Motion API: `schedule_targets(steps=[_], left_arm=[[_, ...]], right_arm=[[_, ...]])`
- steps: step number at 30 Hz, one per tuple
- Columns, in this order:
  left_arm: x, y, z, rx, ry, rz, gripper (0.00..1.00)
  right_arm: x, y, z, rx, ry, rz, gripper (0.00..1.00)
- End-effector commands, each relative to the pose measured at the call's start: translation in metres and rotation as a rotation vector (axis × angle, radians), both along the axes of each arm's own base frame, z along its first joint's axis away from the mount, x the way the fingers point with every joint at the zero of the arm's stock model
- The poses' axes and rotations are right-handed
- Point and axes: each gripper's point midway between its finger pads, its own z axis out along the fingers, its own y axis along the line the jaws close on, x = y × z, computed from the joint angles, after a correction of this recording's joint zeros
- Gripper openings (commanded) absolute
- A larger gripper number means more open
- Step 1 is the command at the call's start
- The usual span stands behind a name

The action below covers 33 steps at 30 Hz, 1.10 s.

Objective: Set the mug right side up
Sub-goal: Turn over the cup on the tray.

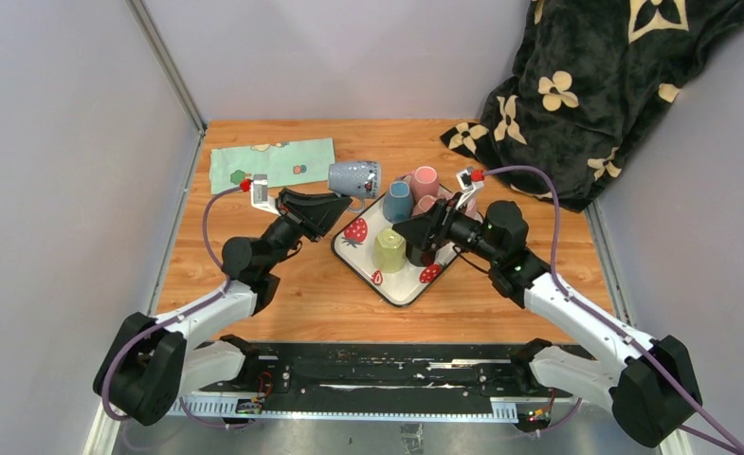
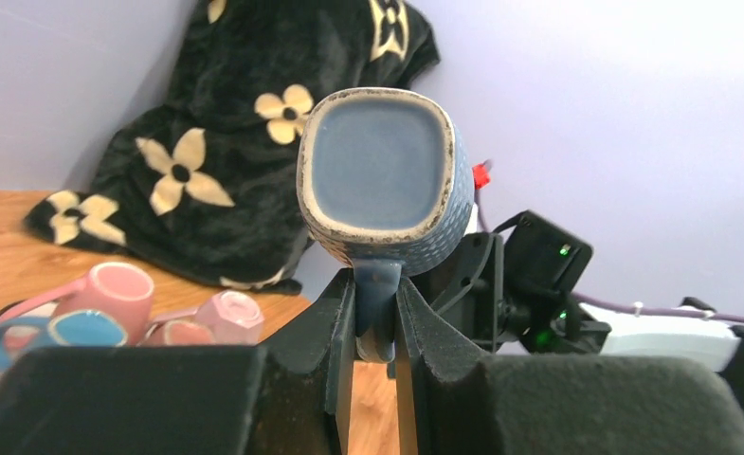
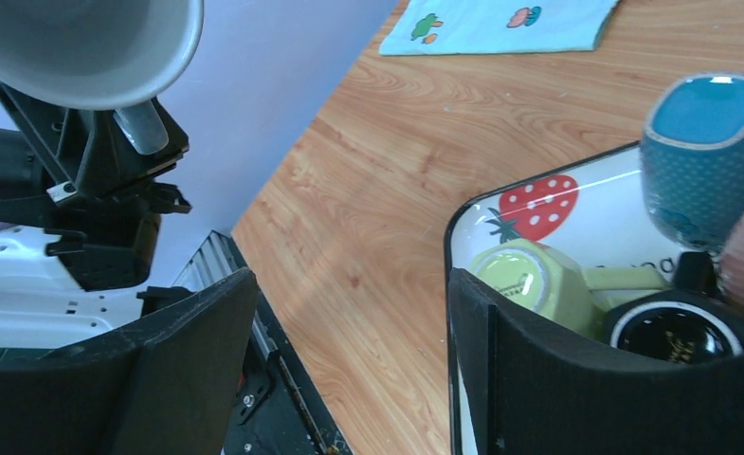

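A blue-grey dotted mug (image 1: 353, 178) hangs on its side in the air, just beyond the tray's far-left edge. My left gripper (image 1: 346, 200) is shut on its handle. In the left wrist view the mug's square glazed base (image 2: 377, 166) faces the camera, and the handle sits pinched in the left gripper (image 2: 375, 294). The right wrist view shows the mug's pale rim (image 3: 93, 47) at top left. My right gripper (image 1: 403, 228) hovers open over the tray (image 1: 401, 284); in its own view the right gripper (image 3: 349, 313) holds nothing.
The strawberry-print tray (image 3: 576, 223) carries a yellow-green mug (image 1: 390, 249), a teal mug (image 1: 398, 201), pink mugs (image 1: 425, 180) and a black one (image 3: 676, 332). A green cloth (image 1: 273, 161) lies at the back left. A black flowered blanket (image 1: 586, 85) drapes the back right.
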Motion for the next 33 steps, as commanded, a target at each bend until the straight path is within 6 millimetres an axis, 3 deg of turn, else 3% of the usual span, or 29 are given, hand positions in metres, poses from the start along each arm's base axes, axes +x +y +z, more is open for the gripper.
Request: schedule_targets(steps=[1, 15, 26, 33], left_arm=[[-0.030, 0.009, 0.052, -0.170, -0.175, -0.072, 0.00], [-0.028, 0.023, 0.068, -0.268, -0.134, -0.036, 0.00], [-0.034, 0.008, 0.077, -0.186, -0.101, -0.116, 0.00], [-0.033, 0.010, 0.086, -0.202, -0.063, -0.114, 0.00]], right_arm=[[-0.015, 0.017, 0.024, 0.096, -0.060, 0.080, 0.78], [-0.020, 0.039, 0.060, 0.188, -0.160, 0.136, 0.74], [-0.021, 0.038, 0.106, 0.254, -0.264, 0.127, 0.71], [-0.028, 0.046, 0.125, 0.291, -0.302, 0.157, 0.69]])
